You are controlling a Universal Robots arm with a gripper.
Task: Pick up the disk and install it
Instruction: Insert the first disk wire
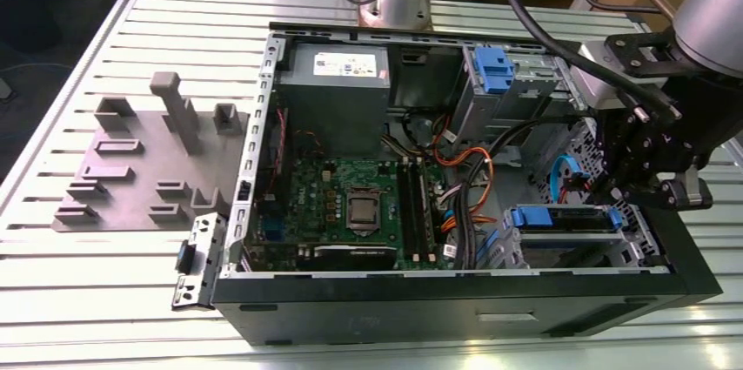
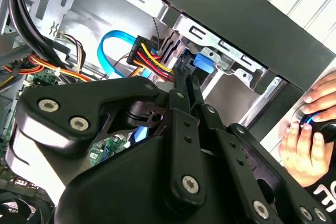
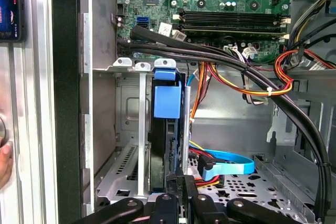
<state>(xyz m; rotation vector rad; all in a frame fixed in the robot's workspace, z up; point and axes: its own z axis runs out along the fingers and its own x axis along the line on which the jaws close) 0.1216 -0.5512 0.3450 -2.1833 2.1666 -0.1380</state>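
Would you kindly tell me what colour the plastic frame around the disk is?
Bright blue; the disk frame shows best in the first wrist view, standing in the drive bay.

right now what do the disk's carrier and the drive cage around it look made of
The disk carrier: likely moulded plastic, going by its bright, uniform blue and rounded tab. The drive cage: looks like bare sheet metal, dull silver-grey with stamped slots and folded edges.
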